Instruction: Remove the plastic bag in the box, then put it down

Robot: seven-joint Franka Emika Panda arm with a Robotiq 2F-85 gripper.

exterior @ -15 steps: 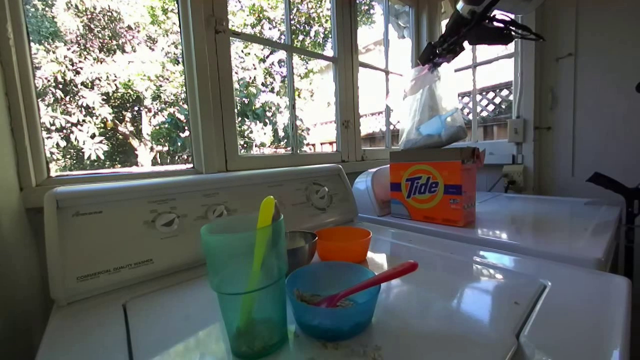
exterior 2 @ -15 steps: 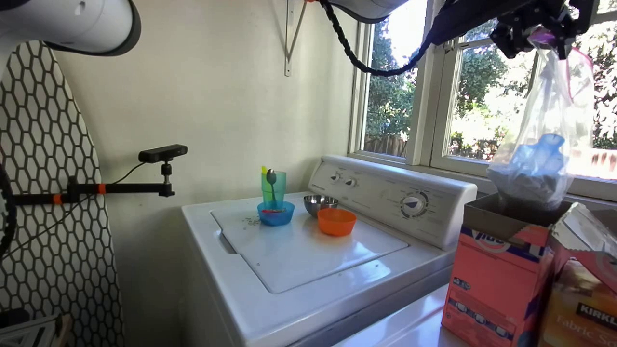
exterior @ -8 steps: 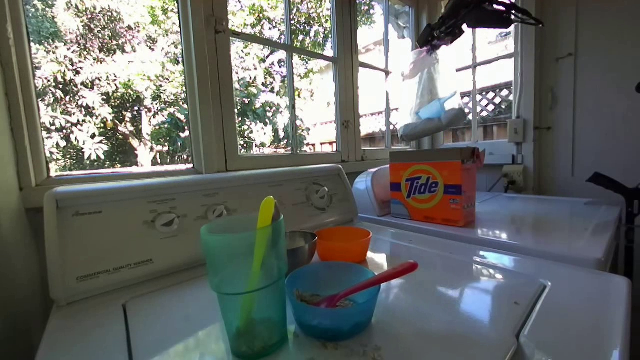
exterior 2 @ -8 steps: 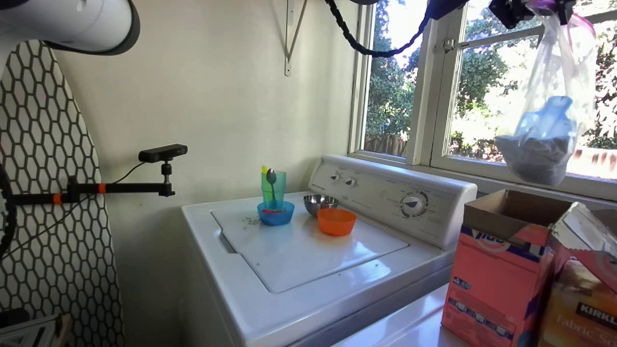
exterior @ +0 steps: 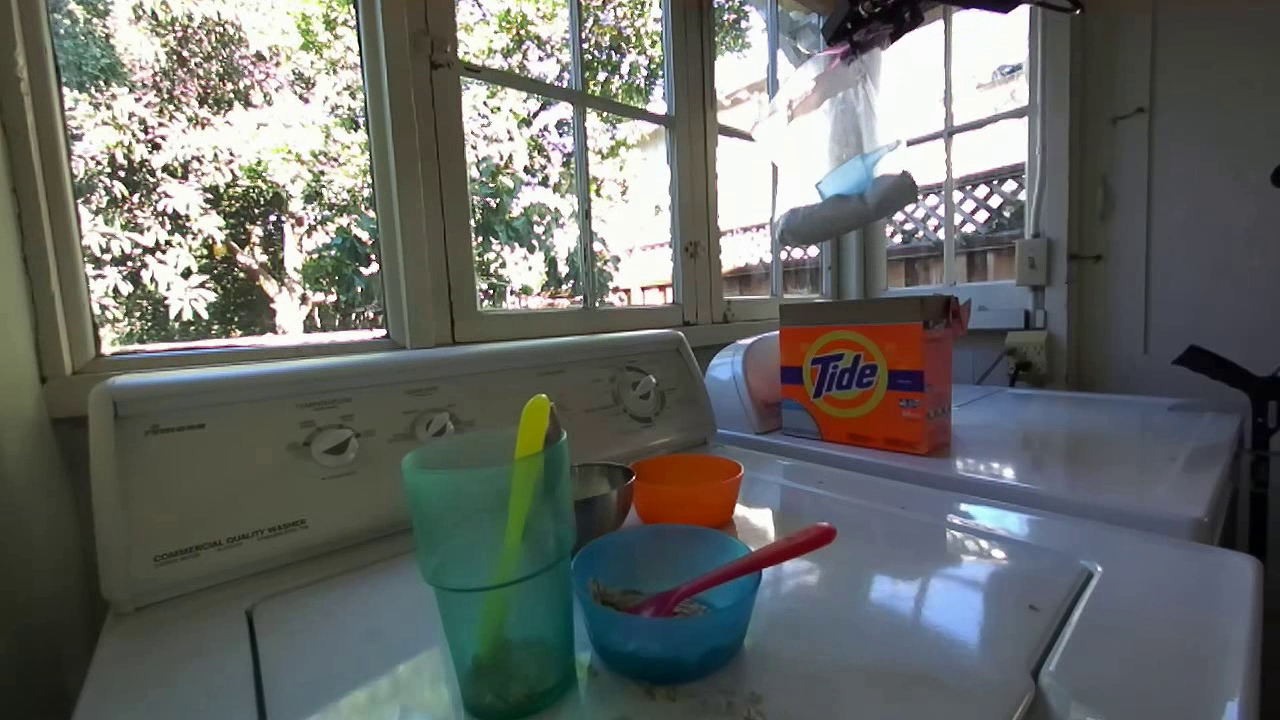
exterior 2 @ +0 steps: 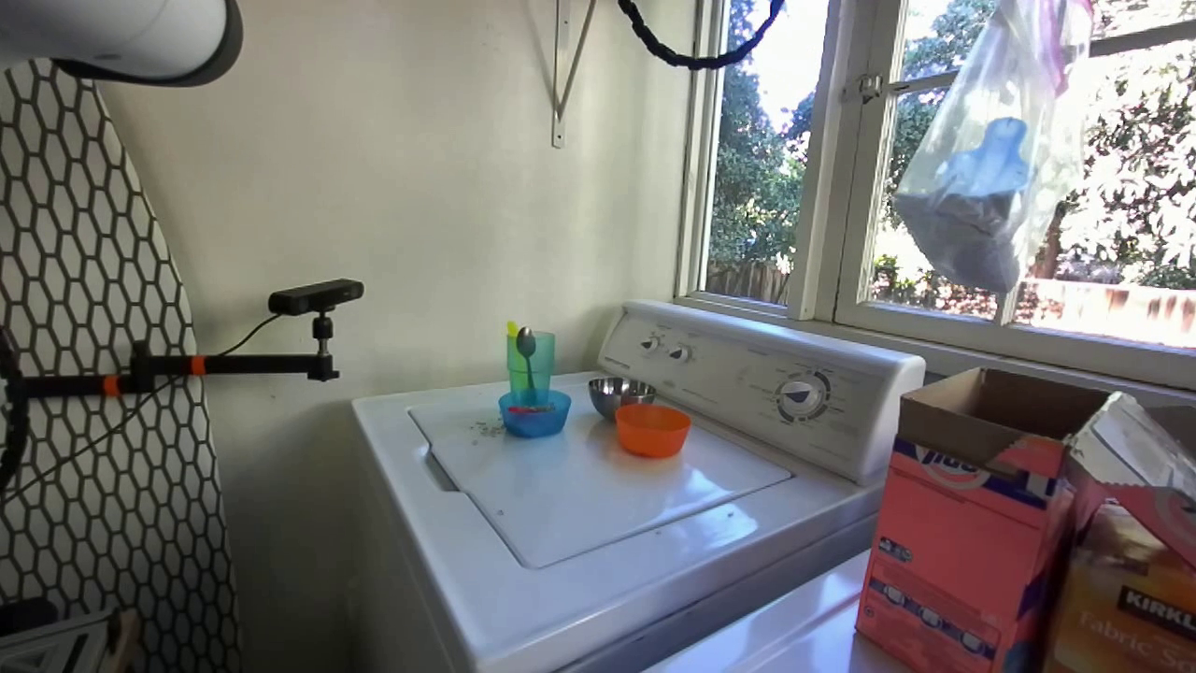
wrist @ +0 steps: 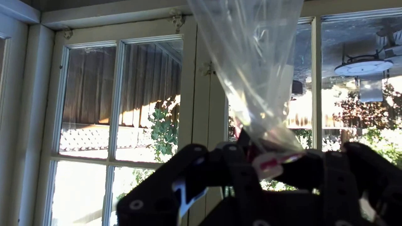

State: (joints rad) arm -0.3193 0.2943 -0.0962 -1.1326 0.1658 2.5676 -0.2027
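The clear plastic bag [exterior: 846, 212] hangs in the air above the box, in front of the window. It holds grey powder and a light blue scoop [exterior: 856, 172]. In an exterior view the bag [exterior 2: 972, 220] is well clear of the box's open top. My gripper [exterior: 842, 38] is shut on the bag's pinkish zip edge, and in the wrist view the gripper [wrist: 259, 153] pinches the gathered top of the bag [wrist: 257, 62]. The gripper is above the frame in an exterior view. The orange Tide box [exterior: 850, 380] stands upright; the box [exterior 2: 962, 551] shows its open top.
A Kirkland box [exterior 2: 1121, 598] stands beside the Tide box on a white machine [exterior: 1080, 430]. The neighbouring washer [exterior 2: 598, 505] bears an orange bowl [exterior: 688, 490], a blue bowl [exterior: 665, 640], a metal bowl [exterior 2: 607, 397] and a green cup [exterior: 490, 620]. The window [exterior 2: 1149, 308] is behind the bag.
My gripper has risen with the bag, lifting it out of the box's top into the air. The bag has swung a little toward the washer side. The box has not moved.
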